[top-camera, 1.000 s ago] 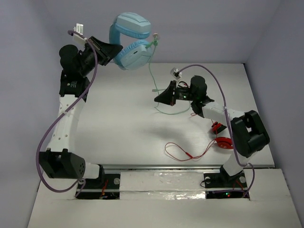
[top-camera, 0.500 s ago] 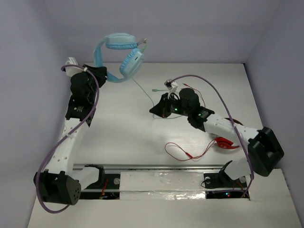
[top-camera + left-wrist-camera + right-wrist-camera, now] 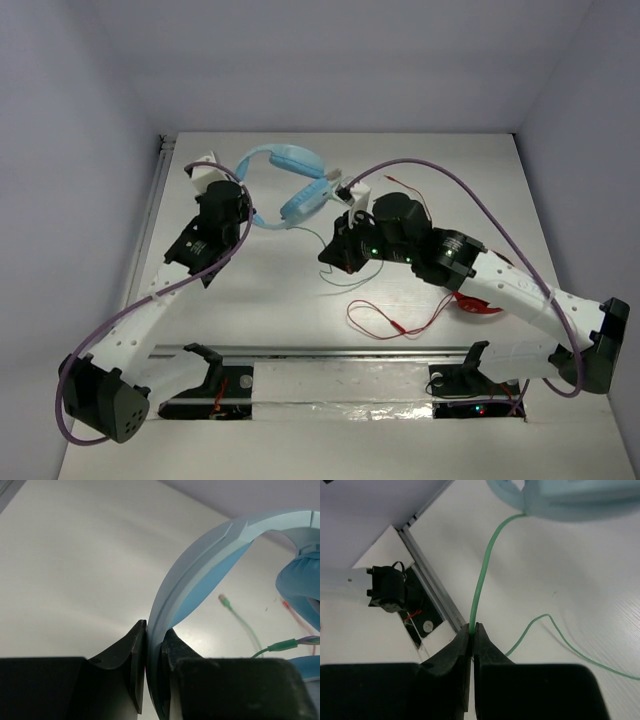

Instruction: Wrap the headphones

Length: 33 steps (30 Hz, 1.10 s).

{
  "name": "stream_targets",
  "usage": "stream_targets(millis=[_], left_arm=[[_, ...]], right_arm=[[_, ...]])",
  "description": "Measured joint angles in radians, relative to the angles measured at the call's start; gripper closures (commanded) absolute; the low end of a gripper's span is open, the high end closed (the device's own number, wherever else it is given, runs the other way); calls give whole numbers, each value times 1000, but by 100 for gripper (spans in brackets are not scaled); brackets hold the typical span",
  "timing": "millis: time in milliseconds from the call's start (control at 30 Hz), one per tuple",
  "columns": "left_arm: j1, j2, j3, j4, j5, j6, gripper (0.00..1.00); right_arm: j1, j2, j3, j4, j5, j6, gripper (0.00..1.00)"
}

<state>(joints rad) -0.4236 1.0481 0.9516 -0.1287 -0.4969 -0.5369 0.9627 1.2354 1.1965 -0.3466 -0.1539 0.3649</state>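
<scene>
The light blue headphones hang well above the far middle of the table. My left gripper is shut on the pale blue headband, which rises in an arc from between the jaws; a padded cup shows at the right. My right gripper is shut on the thin mint-green cable just below the lower cup. The cable's loose part trails over the table, and its plug end lies beyond the headband.
Small red headphones lie at the right under my right arm, their red cable looping toward the near edge. A metal rail runs along the near edge. Grey walls close in the back and sides.
My left arm has brought the headphones down from high at the back to nearer the table. My right arm has moved back toward the near edge, still pinching the cable.
</scene>
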Motion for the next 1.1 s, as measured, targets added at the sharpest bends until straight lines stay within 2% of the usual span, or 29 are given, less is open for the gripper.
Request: stream_targets(millis=[133,233,467,833,933,1100], left_arm=[[-70,14,10,-108,39,66,100],[-100,52,47,-203,121,127,100],[-109,105,79,-343,292,239,100],[-109,101,132,-451,405,406,100],[-109,97,132,-462,461,437,100],[-109,89,132,-459,603,471,100]], right_arm=[[1,54,116,-143,4,-46,100],[1,101,160,-214,3,-74,100],[1,127,205,-363,43,-129,100],[1,127,249,-489,239,-156,99],[1,127,254,-512,312,-159,95],[-3,119,263,-502,414,-153,93]])
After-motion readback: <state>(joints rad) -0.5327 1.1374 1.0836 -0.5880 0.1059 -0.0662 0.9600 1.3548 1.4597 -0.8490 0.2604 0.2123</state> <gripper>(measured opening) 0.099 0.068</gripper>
